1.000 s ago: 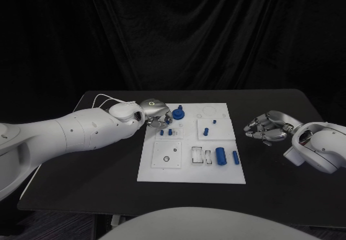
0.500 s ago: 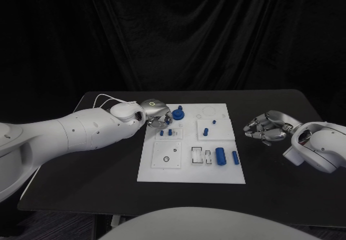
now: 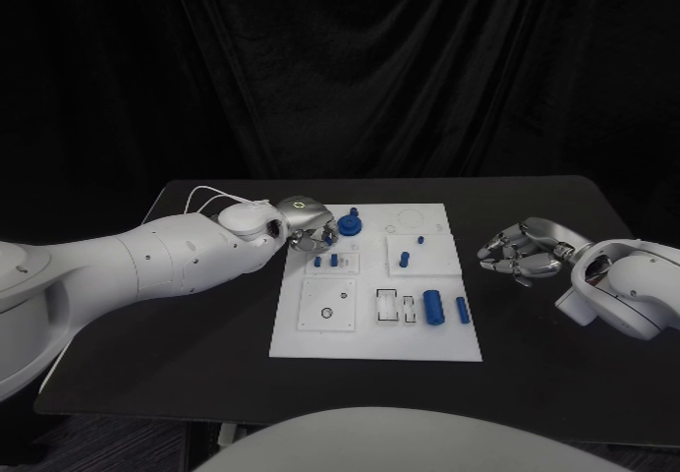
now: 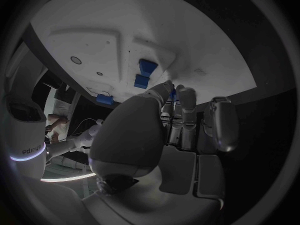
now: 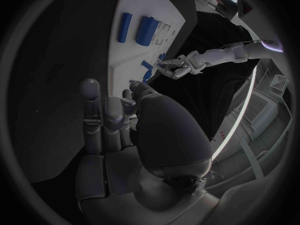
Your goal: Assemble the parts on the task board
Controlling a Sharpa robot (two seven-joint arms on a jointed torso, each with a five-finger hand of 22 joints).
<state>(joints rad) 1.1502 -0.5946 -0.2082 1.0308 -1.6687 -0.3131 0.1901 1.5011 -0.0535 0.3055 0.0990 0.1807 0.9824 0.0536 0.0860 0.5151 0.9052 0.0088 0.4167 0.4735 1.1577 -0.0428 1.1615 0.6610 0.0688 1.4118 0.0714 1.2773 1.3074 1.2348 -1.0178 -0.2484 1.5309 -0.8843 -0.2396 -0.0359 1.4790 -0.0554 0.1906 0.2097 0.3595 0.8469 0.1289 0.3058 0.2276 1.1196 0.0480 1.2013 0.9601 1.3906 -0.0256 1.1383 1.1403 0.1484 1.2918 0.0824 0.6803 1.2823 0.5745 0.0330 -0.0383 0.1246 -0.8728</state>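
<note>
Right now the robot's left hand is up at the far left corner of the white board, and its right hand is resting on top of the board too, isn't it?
Not quite. In the head view the left hand is indeed at the far left corner of the white board, but the right hand is not on the board: it sits off its right edge, over the black table, fingers curled and holding nothing.
</note>
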